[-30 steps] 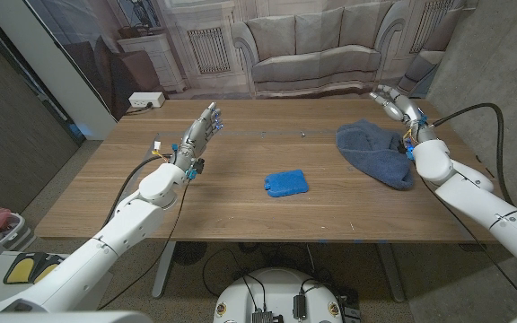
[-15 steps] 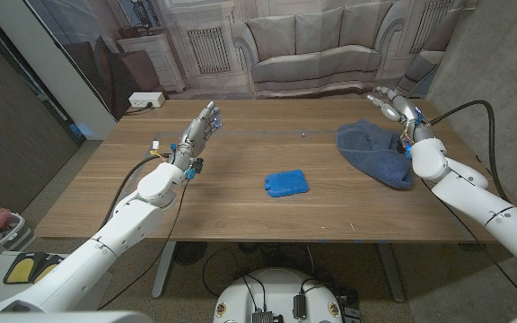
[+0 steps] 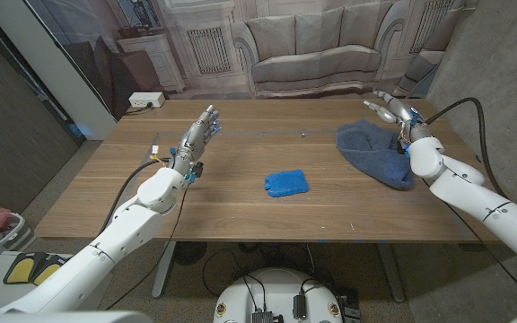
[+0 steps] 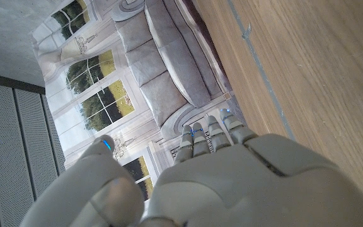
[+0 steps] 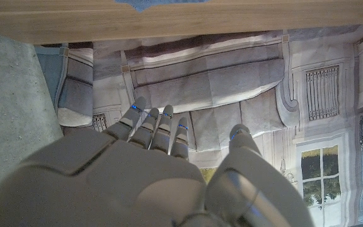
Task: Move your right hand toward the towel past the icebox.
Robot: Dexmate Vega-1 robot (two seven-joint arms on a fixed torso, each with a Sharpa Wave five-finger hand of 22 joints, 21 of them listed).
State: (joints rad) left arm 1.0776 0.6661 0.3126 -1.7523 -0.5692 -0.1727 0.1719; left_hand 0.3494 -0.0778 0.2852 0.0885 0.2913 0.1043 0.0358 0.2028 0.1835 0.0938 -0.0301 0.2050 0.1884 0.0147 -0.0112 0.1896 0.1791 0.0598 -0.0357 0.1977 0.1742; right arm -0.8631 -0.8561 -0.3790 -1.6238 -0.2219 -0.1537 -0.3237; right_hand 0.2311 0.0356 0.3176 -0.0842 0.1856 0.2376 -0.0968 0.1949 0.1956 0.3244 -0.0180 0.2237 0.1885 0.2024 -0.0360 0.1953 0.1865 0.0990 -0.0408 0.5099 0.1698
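One blue towel [image 3: 373,151] lies bunched at the far right of the wooden tabletop [image 3: 240,211], one blue icebox [image 3: 285,183] near the middle. The right hand [image 3: 389,109], fingers apart and empty, hovers at the towel's far edge. The left hand [image 3: 197,136] is likewise spread, holding nothing. No legible writing.

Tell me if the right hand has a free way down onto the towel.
Probably yes. The right hand is open above the far edge of the towel, with nothing between them. The icebox lies apart at mid-table, out of the way.
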